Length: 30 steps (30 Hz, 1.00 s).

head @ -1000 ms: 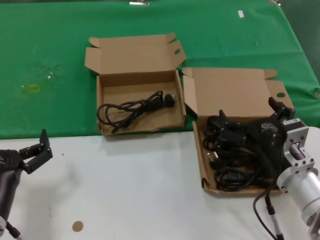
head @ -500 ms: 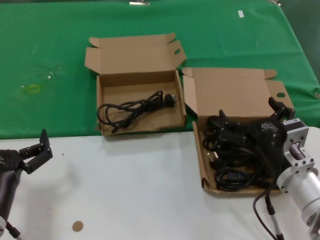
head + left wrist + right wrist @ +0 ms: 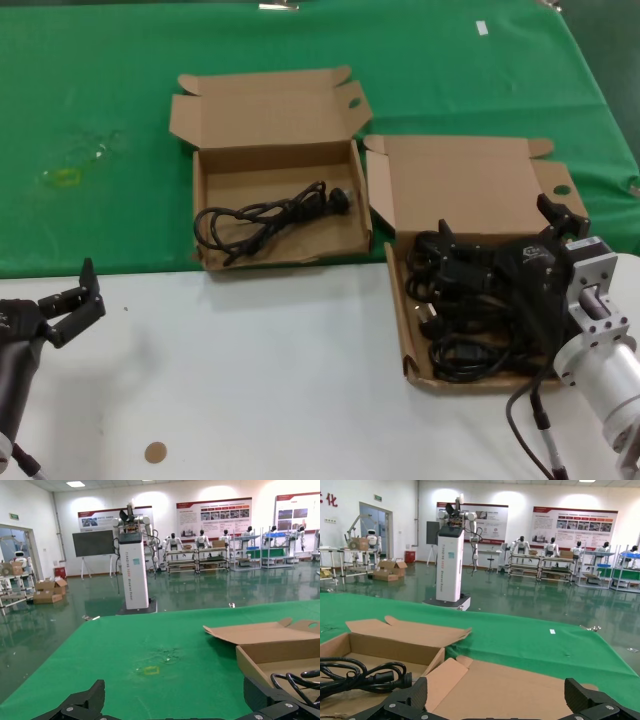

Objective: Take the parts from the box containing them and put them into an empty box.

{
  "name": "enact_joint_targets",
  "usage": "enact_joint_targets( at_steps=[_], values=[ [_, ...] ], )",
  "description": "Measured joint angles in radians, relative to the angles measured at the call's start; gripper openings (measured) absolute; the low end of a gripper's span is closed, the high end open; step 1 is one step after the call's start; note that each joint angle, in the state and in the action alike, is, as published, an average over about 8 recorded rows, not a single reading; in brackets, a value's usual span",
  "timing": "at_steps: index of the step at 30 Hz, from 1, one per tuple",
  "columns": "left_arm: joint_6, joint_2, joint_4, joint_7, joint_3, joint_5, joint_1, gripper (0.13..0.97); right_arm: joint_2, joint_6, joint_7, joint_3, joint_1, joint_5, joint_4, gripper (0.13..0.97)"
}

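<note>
The left cardboard box (image 3: 262, 108) lies open on the green cloth and holds one black cable (image 3: 265, 213). The right cardboard box (image 3: 462, 187) is open too and holds a pile of several black cables (image 3: 455, 312). My right gripper (image 3: 500, 235) is open just above that pile, with nothing between its jaws. In the right wrist view it (image 3: 497, 702) faces the right box's lid (image 3: 520, 690), with the left box (image 3: 385, 647) and its cable (image 3: 362, 676) to the left. My left gripper (image 3: 68, 298) is open and empty over the white table at the near left.
The green cloth (image 3: 110, 80) covers the table's far half and the white surface (image 3: 270, 380) the near half. A small brown disc (image 3: 154, 452) lies near the front. A yellowish mark (image 3: 62, 177) sits on the cloth at far left, also in the left wrist view (image 3: 150, 670).
</note>
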Motion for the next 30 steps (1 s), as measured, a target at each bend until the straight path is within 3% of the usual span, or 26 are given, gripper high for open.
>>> enact_joint_targets(
  at_steps=[30],
  values=[
    [0.0, 0.0, 0.0, 0.0, 0.0, 0.0, 0.0, 0.966, 0.0, 0.0, 0.0, 0.0, 0.0, 0.0, 0.0, 0.966]
  ],
)
